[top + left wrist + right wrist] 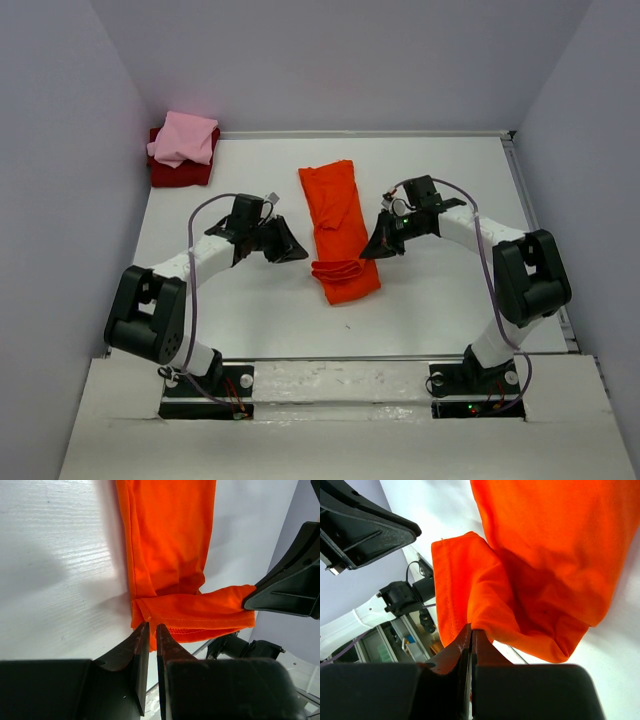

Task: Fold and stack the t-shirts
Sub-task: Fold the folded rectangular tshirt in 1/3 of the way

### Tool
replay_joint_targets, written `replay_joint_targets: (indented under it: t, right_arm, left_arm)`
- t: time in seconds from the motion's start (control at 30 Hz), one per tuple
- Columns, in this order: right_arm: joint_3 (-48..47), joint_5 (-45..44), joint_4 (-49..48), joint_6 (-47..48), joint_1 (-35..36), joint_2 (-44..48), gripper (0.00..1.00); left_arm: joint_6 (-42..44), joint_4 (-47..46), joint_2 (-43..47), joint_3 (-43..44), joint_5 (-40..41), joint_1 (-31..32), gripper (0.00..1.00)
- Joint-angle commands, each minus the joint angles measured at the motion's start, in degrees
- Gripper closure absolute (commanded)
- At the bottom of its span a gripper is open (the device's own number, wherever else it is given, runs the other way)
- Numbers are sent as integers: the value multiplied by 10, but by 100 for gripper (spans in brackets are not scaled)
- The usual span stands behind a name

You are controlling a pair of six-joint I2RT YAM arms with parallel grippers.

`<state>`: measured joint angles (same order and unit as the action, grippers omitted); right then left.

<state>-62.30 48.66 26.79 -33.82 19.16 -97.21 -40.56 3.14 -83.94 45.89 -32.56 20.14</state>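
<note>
The bright orange-red t-shirt (336,215) lies in the middle of the table as a long narrow strip running front to back. Its near end is lifted and doubled back over itself (200,612). My left gripper (297,250) is shut just beside the left corner of that raised end, and cloth shows beyond its fingertips (152,626). My right gripper (374,248) is shut on the right corner, with the fabric bunched at its tips (471,629). The light pink t-shirt (184,138) sits folded on top of the dark red t-shirt (180,174) in the far left corner.
Grey walls close in the white table (450,180) on the left, back and right. The two-shirt stack sits tight against the left wall. Both arm bases stand at the near edge. Each wrist view shows the other gripper across the cloth.
</note>
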Motion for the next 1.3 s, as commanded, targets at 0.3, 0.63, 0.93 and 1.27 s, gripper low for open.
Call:
replay_joint_targets:
  t: [0.3,0.63,0.93,1.27]
  right_arm:
    - [-90,22,1,3,-3,-36,100]
    - [-120,20,11,9,-3,-63,100]
    - [-192,19,12,13,-19,-130,100]
    - [-243,11,12,34,-47,-205,100]
  left_arm:
    - [15,-16,-23,23,-30,-16,80]
    - [15,-45,-38,8,-45,-22,76]
    - [25,-41,-48,21,-56,-36,76]
    - [39,-37,-25,-14,-57,-45,76]
